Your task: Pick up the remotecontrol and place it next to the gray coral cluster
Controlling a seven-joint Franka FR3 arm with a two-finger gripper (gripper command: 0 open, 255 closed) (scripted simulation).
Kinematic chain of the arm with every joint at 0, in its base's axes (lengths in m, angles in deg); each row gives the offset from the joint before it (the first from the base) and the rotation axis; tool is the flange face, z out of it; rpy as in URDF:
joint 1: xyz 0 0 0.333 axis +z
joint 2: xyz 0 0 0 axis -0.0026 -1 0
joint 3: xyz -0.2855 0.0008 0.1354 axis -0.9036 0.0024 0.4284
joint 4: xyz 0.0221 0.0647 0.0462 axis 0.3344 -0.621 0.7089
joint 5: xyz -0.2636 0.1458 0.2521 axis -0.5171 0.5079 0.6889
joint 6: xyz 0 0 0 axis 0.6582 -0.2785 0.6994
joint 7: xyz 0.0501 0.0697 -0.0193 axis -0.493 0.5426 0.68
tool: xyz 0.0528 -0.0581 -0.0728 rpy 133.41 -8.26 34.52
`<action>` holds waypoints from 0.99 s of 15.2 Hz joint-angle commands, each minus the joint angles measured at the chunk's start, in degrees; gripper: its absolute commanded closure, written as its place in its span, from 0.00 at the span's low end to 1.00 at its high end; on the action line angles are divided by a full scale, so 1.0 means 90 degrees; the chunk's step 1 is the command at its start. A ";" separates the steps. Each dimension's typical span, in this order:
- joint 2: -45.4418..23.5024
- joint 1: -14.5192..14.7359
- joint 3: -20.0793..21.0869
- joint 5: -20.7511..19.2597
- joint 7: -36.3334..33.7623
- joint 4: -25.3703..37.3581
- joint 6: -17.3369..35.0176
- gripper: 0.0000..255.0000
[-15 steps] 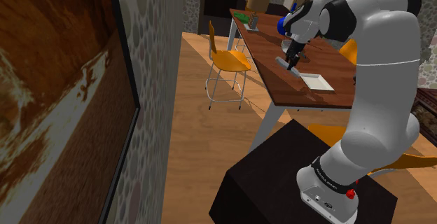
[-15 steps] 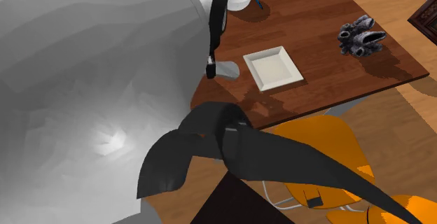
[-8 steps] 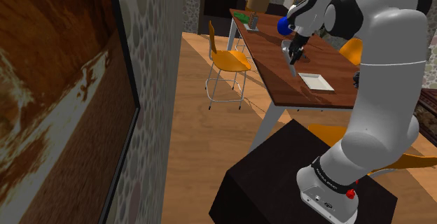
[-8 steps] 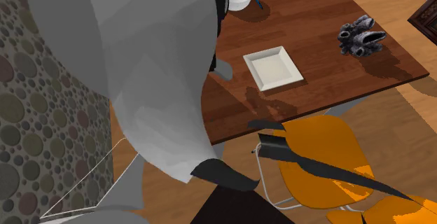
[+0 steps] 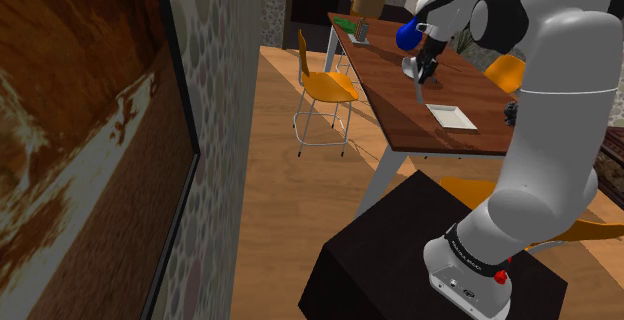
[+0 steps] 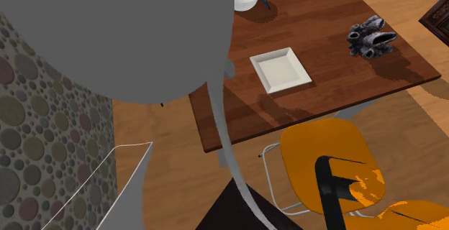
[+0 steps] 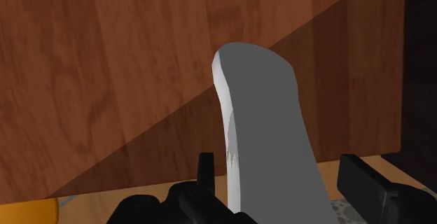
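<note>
One grey remote control (image 7: 262, 117), slab-like with a rounded end, clasped between my gripper's (image 7: 280, 170) fingers; I log it lifted above the wooden table (image 6: 324, 6) since a second ago. Rightward: white square plate (image 6: 280, 69), grey coral cluster (image 6: 370, 38).

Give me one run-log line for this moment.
phase: carry | gripper: shut on remote control, above table | goal: coral cluster, not reached

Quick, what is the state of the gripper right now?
The gripper is closed, holding the grey remote control above the table.
</note>
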 commanded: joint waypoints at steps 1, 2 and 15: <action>0.0061 0.0001 -0.0035 -0.0052 -0.0025 0.0101 -0.0149 1.00; 0.0090 0.0006 -0.0050 -0.0077 -0.0041 0.0148 -0.0218 1.00; 0.0113 -0.0972 -0.0303 -0.0037 0.1106 0.0357 -0.0516 1.00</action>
